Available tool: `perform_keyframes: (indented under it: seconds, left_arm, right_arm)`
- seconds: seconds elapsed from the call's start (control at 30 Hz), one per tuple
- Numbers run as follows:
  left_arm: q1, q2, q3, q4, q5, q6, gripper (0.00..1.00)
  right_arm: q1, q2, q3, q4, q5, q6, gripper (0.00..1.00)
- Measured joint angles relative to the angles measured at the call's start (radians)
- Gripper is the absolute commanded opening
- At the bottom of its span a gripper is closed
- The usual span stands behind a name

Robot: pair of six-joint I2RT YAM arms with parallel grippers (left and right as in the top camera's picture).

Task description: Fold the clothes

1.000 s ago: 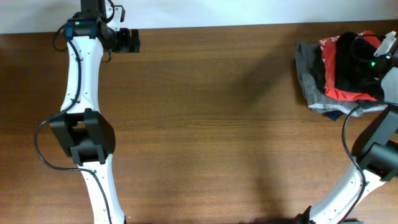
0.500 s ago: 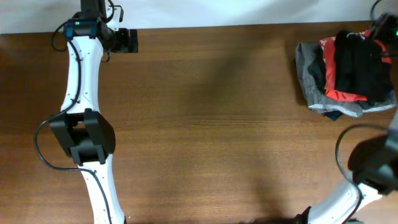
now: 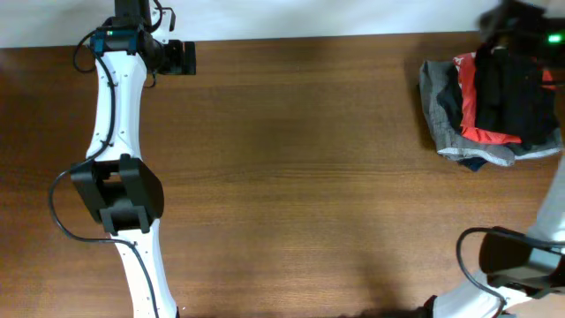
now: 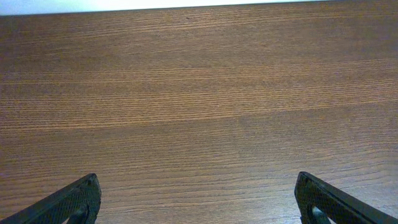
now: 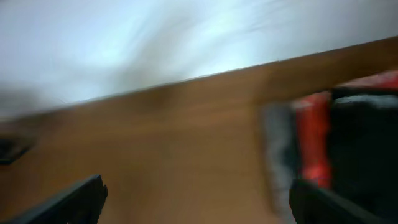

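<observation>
One wooden table (image 3: pixel 309 177) stood there, with two robot arms at it: a left arm (image 3: pixel 115 132) and a right arm (image 3: pixel 521 261). One heap (image 3: pixel 485 155) held three garments I could tell apart: one black garment (image 3: pixel 516 97), one red garment (image 3: pixel 468 75), one grey garment (image 3: pixel 433 97).

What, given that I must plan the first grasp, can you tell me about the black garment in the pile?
The black garment looks like soft, matte, dark cloth, crumpled in a bunched heap, neither spread nor folded. It lies on top of a red garment and beside a grey garment, at the far right corner of the table. No print, collar or sleeve can be made out, and the right wrist view is too blurred to add detail.
</observation>
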Motion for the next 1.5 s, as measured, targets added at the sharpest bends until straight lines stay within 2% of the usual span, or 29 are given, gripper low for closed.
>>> perform_keyframes:
  seconds: [0.13, 0.4, 0.7, 0.87, 1.0, 1.13, 1.27, 1.5]
  left_arm:
    - [0.0, 0.0, 0.0, 0.0, 0.0, 0.0, 0.99]
    - [0.0, 0.0, 0.0, 0.0, 0.0, 0.0, 0.99]
    - [0.0, 0.0, 0.0, 0.0, 0.0, 0.0, 0.99]
    - [0.0, 0.0, 0.0, 0.0, 0.0, 0.0, 0.99]
    - [0.0, 0.0, 0.0, 0.0, 0.0, 0.0, 0.99]
    - [0.0, 0.0, 0.0, 0.0, -0.001, 0.0, 0.99]
    - [0.0, 0.0, 0.0, 0.0, -0.003, 0.0, 0.99]
    - [0.0, 0.0, 0.0, 0.0, -0.003, 0.0, 0.99]
  right_arm:
    - [0.114, 0.0, 0.0, -0.066, -0.065, 0.0, 0.99]
    - [0.303, 0.0, 0.0, -0.074, -0.105, 0.0, 0.99]
    - [0.332, 0.0, 0.0, -0.078, -0.104, -0.004, 0.99]
    - [0.336, -0.002, 0.0, 0.045, -0.084, -0.044, 0.99]
    - [0.409, -0.047, -0.036, 0.221, 0.075, -0.058, 0.99]
    - [0.512, -0.187, -0.169, 0.356, 0.25, -0.066, 0.99]
    - [0.514, -0.396, -0.396, 0.512, 0.337, -0.073, 0.99]
    - [0.414, -0.782, -1.024, 0.887, 0.395, -0.076, 0.98]
